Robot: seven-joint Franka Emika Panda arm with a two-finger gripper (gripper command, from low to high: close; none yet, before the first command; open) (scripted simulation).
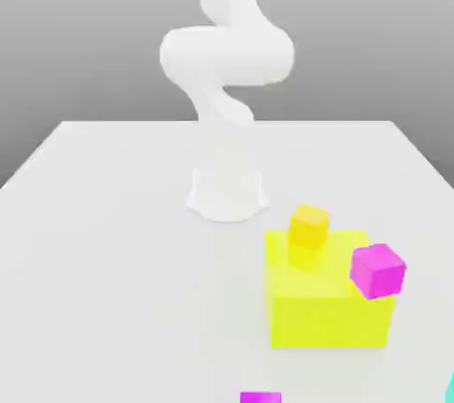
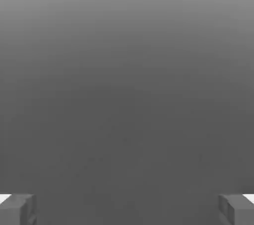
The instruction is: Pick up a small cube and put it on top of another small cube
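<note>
big yellow block lower right | orange-yellow small cube on its top | magenta small cube at its right top edge | white table

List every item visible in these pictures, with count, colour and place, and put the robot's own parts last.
table: one, white, carries everything.
big block: one, yellow, on the table toward the exterior view's right.
small orange-yellow cube: one, at the big block's far top edge.
small magenta cube: one, at the big block's upper corner on the exterior view's right; whether it rests on the block cannot be told.
magenta thing: one, cut off at the bottom edge.
cyan cube: one, a sliver at the lower right edge.
arm: one, white, rising from its base behind the blocks.
gripper: one, grey fingers, open, holding nothing.
</note>
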